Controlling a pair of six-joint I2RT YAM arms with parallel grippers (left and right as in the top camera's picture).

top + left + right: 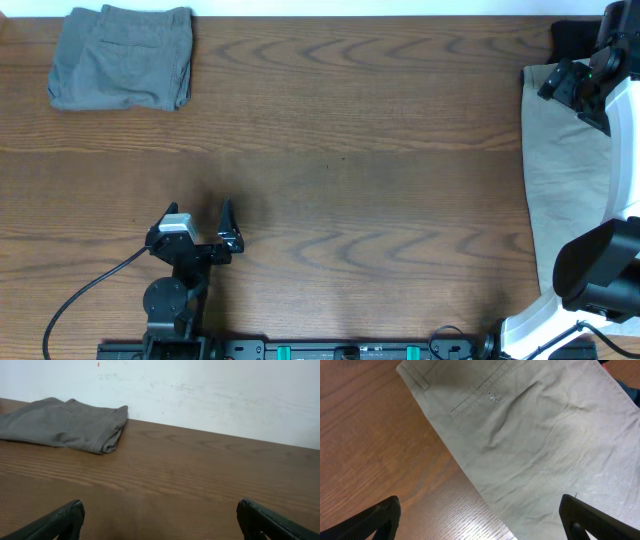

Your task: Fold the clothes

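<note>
The medium grey shorts (122,57) lie folded at the table's far left corner; they also show in the left wrist view (65,425). The beige-khaki shorts (560,170) lie spread flat along the right edge. In the right wrist view (545,435) their waistband and buttoned back pocket (492,395) face up. My left gripper (200,225) is open and empty well above bare wood near the front left, far from both pairs; its fingers show in its own view (160,522). My right gripper (572,85) is open and empty above the upper part of the beige shorts (480,520).
A dark cloth-like thing (572,38) sits at the far right corner behind the beige shorts. The wooden table (360,150) ends at a white wall (200,390) at the back. The arm bases and a black cable (80,300) are along the front edge.
</note>
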